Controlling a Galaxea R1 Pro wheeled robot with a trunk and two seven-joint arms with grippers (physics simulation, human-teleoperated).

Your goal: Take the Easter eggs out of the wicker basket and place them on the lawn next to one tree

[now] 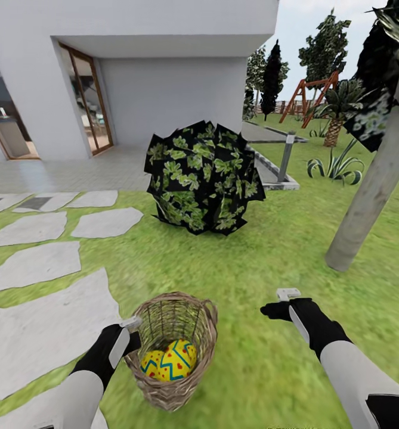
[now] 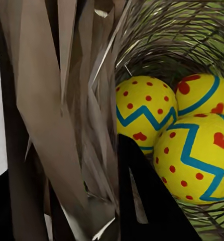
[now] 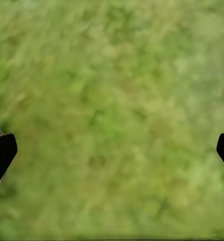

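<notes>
The wicker basket (image 1: pixel 172 351) stands on the lawn (image 1: pixel 253 256) just in front of me, with the three Easter eggs (image 1: pixel 169 360) inside. Up close they show as one egg with red dots (image 2: pixel 142 113), one with hearts (image 2: pixel 205 95) and one nearest (image 2: pixel 197 160). My left gripper (image 1: pixel 129 332) is at the basket's left rim. It straddles the wicker wall (image 2: pixel 67 125), one finger (image 2: pixel 142 201) inside beside the eggs, shut on the wall. My right gripper (image 1: pixel 281 302) hovers open over bare grass (image 3: pixel 112 100) to the basket's right. The tree (image 1: pixel 372 190) leans at far right.
A round black-and-green bush (image 1: pixel 202 176) sits straight ahead past the basket. Grey paving slabs (image 1: pixel 38 333) cover the ground on the left, leading to the house. A short palm (image 1: pixel 336 125) and a swing frame (image 1: pixel 312 95) are far back right. Open grass lies between basket and tree.
</notes>
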